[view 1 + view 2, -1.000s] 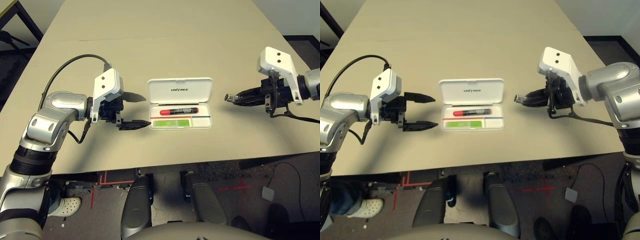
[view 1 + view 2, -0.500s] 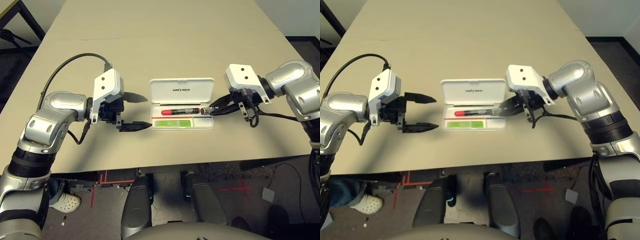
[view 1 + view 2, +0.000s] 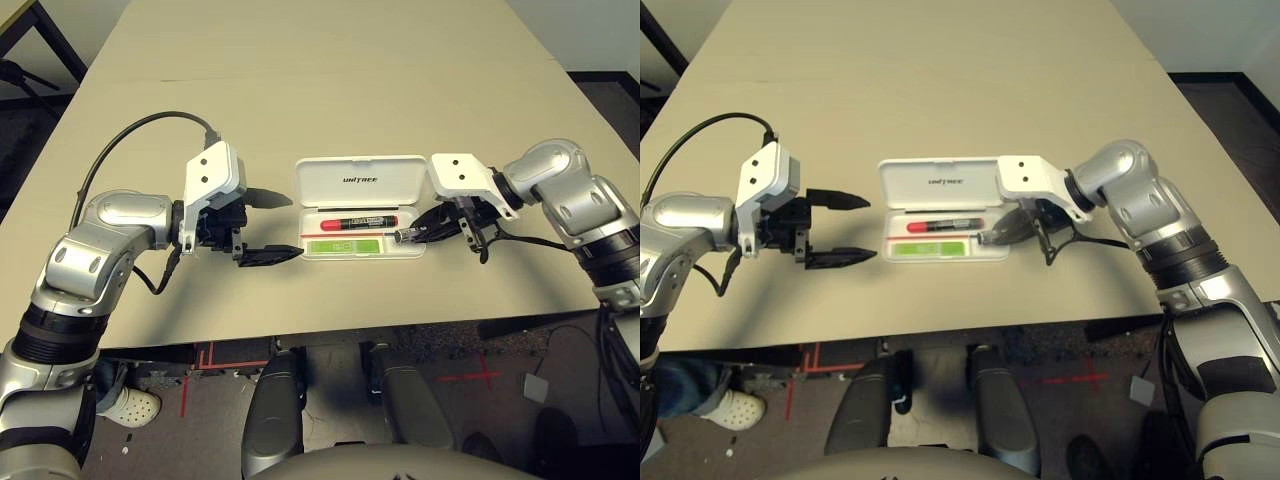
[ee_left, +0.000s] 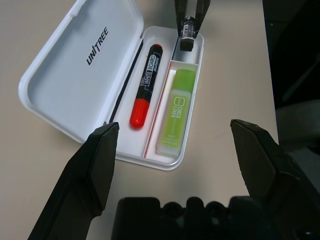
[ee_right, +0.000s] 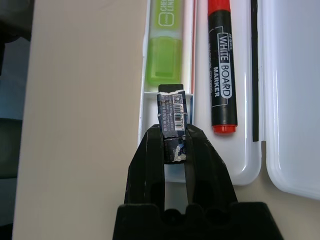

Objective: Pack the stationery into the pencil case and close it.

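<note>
The case (image 3: 362,180) lay open at the centre of the left eye view, marker (image 3: 358,223) and green stick (image 3: 344,246) inside. At its right end, my right gripper (image 5: 174,131) clamped the small piece (image 5: 172,114) over the short compartment; I judged lowering, then release, came next, clear of the divider. My left gripper (image 3: 872,228) stood wide, left of the case, with bare table (image 3: 330,100) above.

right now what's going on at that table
The robot is packing a pencil case. Its right gripper is closed on a small dark piece with a printed label, holding it over the case's small end compartment. The red-capped marker and light-green stick already lie inside, and the lid is open. The left gripper hangs open beside the case, holding nothing.
</note>
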